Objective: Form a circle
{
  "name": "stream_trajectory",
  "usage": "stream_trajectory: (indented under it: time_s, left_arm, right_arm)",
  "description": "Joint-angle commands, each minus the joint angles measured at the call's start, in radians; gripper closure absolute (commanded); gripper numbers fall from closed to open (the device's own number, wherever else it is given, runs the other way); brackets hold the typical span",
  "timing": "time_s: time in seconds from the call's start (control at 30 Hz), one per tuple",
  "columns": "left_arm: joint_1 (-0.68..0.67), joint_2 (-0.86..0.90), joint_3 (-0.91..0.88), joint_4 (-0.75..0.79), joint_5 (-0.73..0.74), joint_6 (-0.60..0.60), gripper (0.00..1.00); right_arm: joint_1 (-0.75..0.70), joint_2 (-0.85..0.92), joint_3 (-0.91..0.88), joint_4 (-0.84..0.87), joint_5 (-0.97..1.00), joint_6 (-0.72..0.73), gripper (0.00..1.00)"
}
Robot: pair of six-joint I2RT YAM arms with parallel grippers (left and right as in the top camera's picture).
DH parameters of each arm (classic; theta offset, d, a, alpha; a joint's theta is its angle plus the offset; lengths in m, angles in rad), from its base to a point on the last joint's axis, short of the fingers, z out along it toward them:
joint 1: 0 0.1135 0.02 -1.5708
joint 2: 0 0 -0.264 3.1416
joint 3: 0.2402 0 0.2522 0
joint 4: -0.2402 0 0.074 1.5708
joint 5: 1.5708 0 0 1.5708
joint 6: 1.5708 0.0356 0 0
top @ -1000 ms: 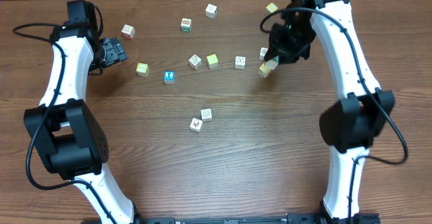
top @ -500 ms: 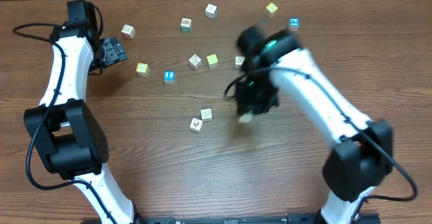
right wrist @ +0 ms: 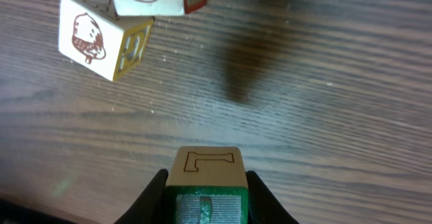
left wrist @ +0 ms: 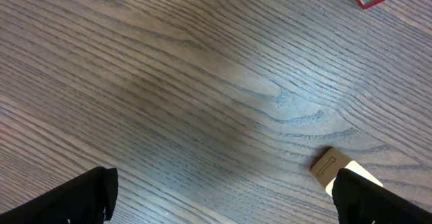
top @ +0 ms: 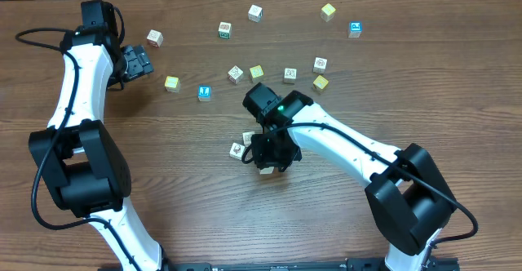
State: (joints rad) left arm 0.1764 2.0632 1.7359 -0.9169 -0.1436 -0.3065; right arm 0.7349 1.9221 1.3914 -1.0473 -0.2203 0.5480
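Right wrist view: right gripper (right wrist: 206, 191) is clenching the green-faced cube (right wrist: 206, 164), holding it at five o'clock of the acorn cube (right wrist: 94, 38) so it can join the circle (top: 248, 139) gathering mid-table. Left gripper (top: 134, 62) is idling unclenched at ten o'clock, out of the way.
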Motion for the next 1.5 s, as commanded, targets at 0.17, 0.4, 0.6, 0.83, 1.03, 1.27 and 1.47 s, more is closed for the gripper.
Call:
stream_trajectory:
  time_s: [0.17, 0.4, 0.6, 0.83, 1.03, 1.27, 1.47]
  left_arm:
    - [-0.007, -0.01, -0.006, 0.002, -0.005, 0.008, 0.0]
    - [-0.007, -0.01, -0.006, 0.002, -0.005, 0.008, 0.0]
    - [-0.007, -0.01, -0.006, 0.002, -0.005, 0.008, 0.0]
    - [-0.007, -0.01, -0.006, 0.002, -0.005, 0.008, 0.0]
    - [-0.007, -0.01, -0.006, 0.002, -0.005, 0.008, 0.0]
    - [-0.007, -0.01, -0.006, 0.002, -0.005, 0.008, 0.0]
    - [-0.007, -0.01, -0.006, 0.002, -0.005, 0.008, 0.01]
  right_arm:
    - [0.008, 0.01, -0.046, 0.067, 0.01, 0.133, 0.83]
    - [0.008, 0.014, -0.046, 0.092, 0.01, 0.14, 0.83]
    - [0.017, 0.063, -0.046, 0.1, 0.001, 0.151, 0.83]
    - [0.017, 0.077, -0.046, 0.104, -0.017, 0.151, 0.78]
    - [0.017, 0.077, -0.046, 0.104, -0.02, 0.151, 0.56]
    - [0.017, 0.077, -0.046, 0.097, -0.062, 0.151, 0.49]
    - [0.018, 0.077, -0.046, 0.037, -0.097, 0.152, 0.58]
